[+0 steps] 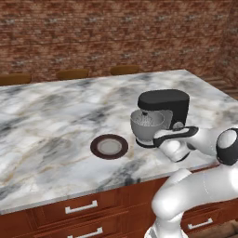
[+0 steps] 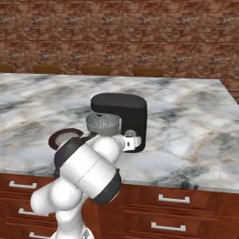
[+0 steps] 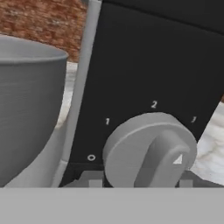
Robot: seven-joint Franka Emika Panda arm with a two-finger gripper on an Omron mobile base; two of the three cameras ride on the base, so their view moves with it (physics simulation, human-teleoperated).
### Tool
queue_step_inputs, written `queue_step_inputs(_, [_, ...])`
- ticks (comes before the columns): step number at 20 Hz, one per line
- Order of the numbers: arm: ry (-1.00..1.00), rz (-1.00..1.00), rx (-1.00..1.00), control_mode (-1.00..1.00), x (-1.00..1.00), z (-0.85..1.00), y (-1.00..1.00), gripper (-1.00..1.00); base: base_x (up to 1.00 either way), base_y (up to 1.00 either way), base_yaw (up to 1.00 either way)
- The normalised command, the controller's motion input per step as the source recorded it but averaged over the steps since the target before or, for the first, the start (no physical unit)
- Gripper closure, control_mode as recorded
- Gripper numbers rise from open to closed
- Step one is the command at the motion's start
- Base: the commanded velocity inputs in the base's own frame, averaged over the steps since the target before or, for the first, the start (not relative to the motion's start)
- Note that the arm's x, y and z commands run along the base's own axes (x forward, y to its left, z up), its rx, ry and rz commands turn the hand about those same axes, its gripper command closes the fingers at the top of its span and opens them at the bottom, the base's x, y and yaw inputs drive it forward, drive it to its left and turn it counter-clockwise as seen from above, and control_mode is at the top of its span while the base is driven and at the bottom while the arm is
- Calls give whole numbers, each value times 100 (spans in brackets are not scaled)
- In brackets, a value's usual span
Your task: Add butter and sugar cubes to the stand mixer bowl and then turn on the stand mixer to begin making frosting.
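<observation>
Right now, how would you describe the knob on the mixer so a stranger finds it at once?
On the marble counter stands a black mixer, right of a brown plate. Low on its side, beside the grey bowl, sits the knob. It is the round silver part with numbers printed around it.

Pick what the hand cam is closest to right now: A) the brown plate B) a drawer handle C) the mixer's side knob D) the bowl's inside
C: the hand view looks straight at the grey knob on the black mixer side, with speed marks 0, 1, 2 around it; the bowl shows just its outer wall at one side.
</observation>
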Motion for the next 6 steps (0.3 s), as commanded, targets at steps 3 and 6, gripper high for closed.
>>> queue_step_inputs(3, [47, 28, 53, -100, 35, 75, -52, 100, 0, 0, 0])
queue_step_inputs(6, [43, 32, 52, -100, 36, 84, -46, 100, 0, 0, 0])
